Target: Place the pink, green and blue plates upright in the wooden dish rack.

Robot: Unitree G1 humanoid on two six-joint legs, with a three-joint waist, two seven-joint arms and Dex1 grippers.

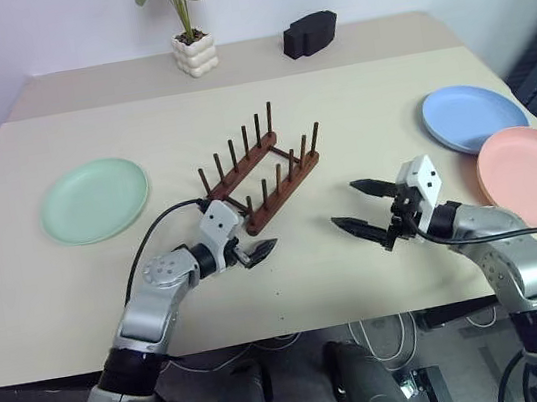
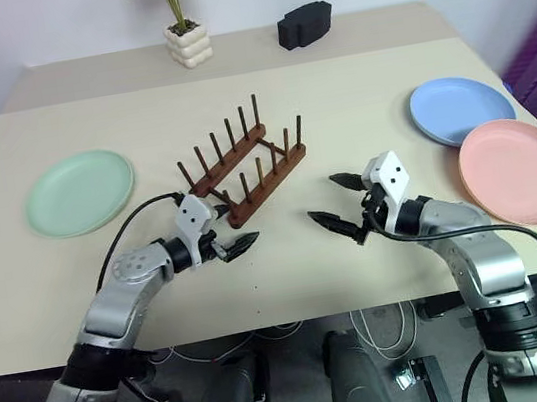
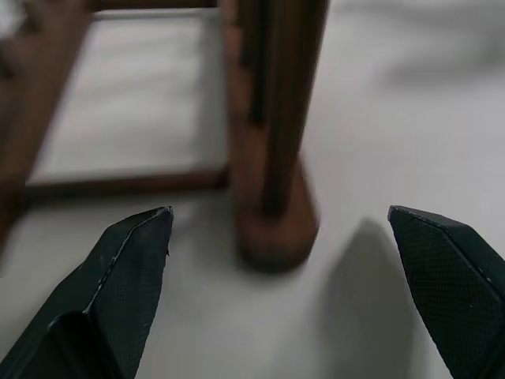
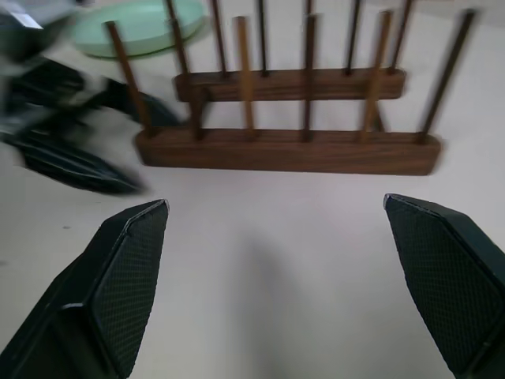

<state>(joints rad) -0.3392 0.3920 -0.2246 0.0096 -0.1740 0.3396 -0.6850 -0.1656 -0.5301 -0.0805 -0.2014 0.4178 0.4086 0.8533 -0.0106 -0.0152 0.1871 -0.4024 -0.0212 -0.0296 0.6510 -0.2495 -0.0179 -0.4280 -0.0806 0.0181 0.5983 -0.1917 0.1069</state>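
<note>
From the head cameras, the small dark brown wooden dish rack point(image 1: 262, 170) stands empty mid-table, its two base bars running from near-left to far-right, pegs straight up. All three plates lie flat and apart from it: the round pale green plate point(image 1: 94, 200) well off to the left, the round blue plate point(image 1: 473, 117) far right, and the round pink plate point(image 1: 533, 177) just near of the blue one, seemingly overlapping its edge. That spread likely leaves each arm its own side to fetch from. The left gripper point(image 1: 257, 253) hovers just beside the rack's near end, holding nothing. The right gripper point(image 1: 363, 207) hangs over bare beige table point(image 1: 334, 100) between the rack and the pink plate, its fingers spread and empty.

The left wrist camera looks at the rounded end of one rack bar point(image 3: 272, 229) up close, though it is blurred; the black fingertips point(image 3: 130, 260) stand wide on either side.

The right wrist camera sees the rack point(image 4: 288, 150) broadside, long axis crossing the view, with the green plate point(image 4: 138, 28) beyond and its own fingertips point(image 4: 126, 268) well parted.
</note>
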